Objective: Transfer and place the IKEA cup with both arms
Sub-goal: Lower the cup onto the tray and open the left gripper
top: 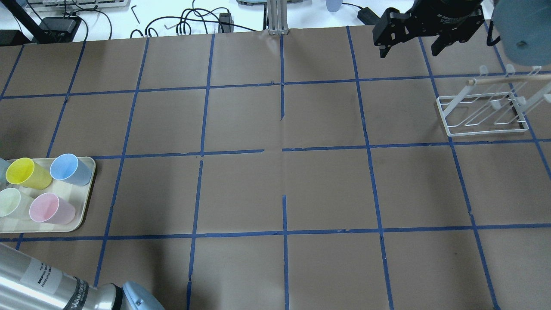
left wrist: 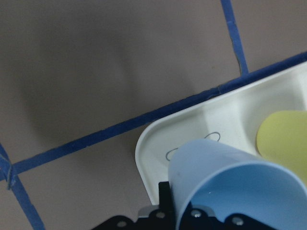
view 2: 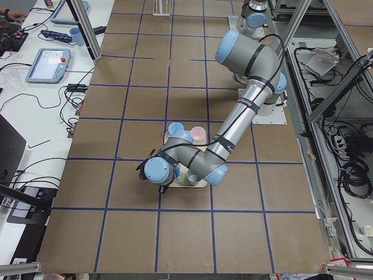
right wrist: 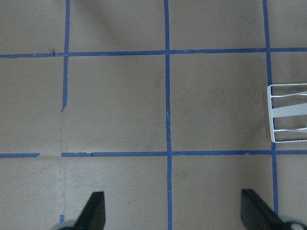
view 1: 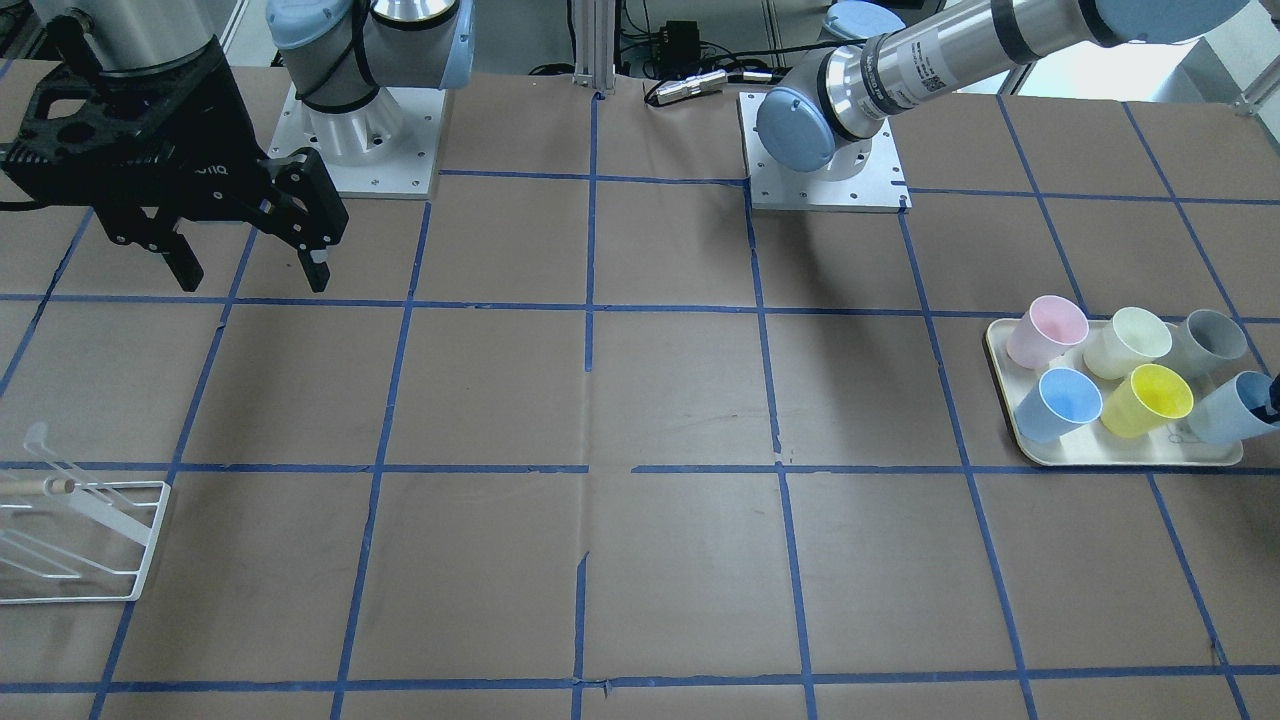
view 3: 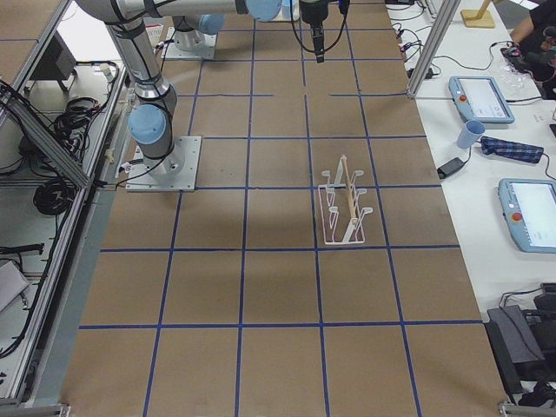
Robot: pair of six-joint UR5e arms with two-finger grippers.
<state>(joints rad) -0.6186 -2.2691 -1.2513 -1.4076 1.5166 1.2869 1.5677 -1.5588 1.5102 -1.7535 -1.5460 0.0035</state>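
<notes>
The IKEA cup (view 1: 1228, 412) is at the tray's (view 1: 1100, 455) end corner, just beside the yellow cup (view 1: 1150, 400). The left claw (view 1: 1274, 398) is right against it, its fingers hidden, so I cannot tell its grip. The right claw (view 1: 250, 262) hangs spread wide above the surface (view 1: 680, 560).

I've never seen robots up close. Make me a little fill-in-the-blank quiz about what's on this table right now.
1. The pink cup stands on a cream ____.
2. Between the sky-blue cup and the pale blue IKEA cup stands a ____ cup.
3. The right tool hangs above the table with its fingers ____, holding nothing.
4. The table is marked into squares by ____ tape.

Missing words: tray; yellow; open; blue.
</notes>
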